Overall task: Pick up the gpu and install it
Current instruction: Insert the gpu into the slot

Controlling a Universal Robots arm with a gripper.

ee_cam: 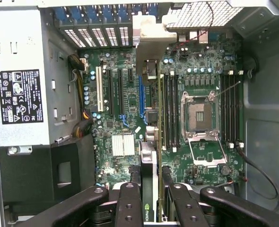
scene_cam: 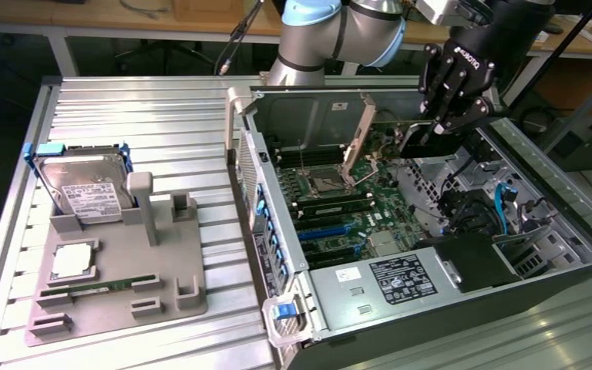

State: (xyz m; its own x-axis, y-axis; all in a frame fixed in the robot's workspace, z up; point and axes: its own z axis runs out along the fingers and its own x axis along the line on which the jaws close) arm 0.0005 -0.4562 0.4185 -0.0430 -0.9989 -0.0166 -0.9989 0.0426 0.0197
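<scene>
Ribbed metal table carries an open computer case lying on its side, and the gripper hangs over the case's interior, clamped on the gpu. In the wrist view the gpu sits edge-on between the fingers, above the motherboard inside the case.

The main risk, as I judge it, is misalignment. The card's edge appears to lie near both the blue slot and the row of memory sticks in the case, so a tilted or offset card could land on a slot wall or nearby parts instead of seating. The grip is on a thin card, which could pivot under pressure, and its end bracket might catch the case's rear wall.

The gpu's tan end bracket hangs over the case interior close to the gripper. The power supply lies along the near side of the case, and a blue cable lies at the case's right end. Outside the case, a grey holder carries a hard drive, well apart from the work.
</scene>
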